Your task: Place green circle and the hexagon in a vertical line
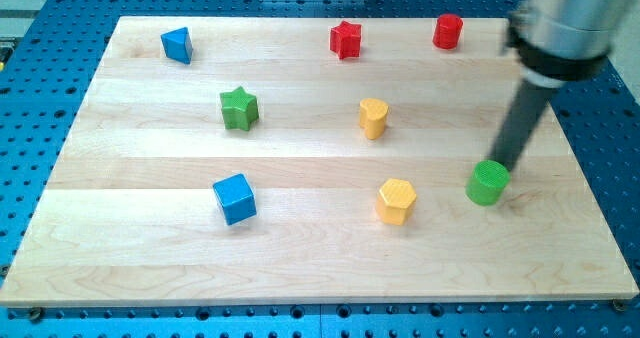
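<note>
The green circle [487, 183] is a short cylinder at the board's right, below the middle. The yellow hexagon [396, 200] lies to its left, slightly lower, with a gap between them. My tip [503, 164] is at the green circle's upper right edge, touching or nearly touching it. The dark rod slants up from there to the grey arm head at the view's top right.
A yellow heart [373, 117] lies above the hexagon. A red star [345, 39] and a red cylinder [447, 31] sit near the top edge. A blue triangle [177, 44], a green star [239, 108] and a blue cube [235, 198] are on the left half.
</note>
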Controlling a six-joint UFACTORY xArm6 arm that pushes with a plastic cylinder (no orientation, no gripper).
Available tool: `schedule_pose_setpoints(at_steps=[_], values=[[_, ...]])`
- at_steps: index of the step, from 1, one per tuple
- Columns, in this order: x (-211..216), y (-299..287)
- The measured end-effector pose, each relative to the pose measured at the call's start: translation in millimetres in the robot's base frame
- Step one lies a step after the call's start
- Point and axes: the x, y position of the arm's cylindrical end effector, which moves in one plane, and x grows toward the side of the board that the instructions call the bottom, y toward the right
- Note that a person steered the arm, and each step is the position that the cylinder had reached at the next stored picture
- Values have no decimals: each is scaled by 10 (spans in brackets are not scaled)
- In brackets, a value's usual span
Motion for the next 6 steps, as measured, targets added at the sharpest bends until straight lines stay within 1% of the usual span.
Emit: schedule_pose_setpoints(at_steps=[1,2,3,4,5,6], values=[[-181,-68],[-52,-477],[338,-643],[387,-430],[418,-962],[750,-1030]])
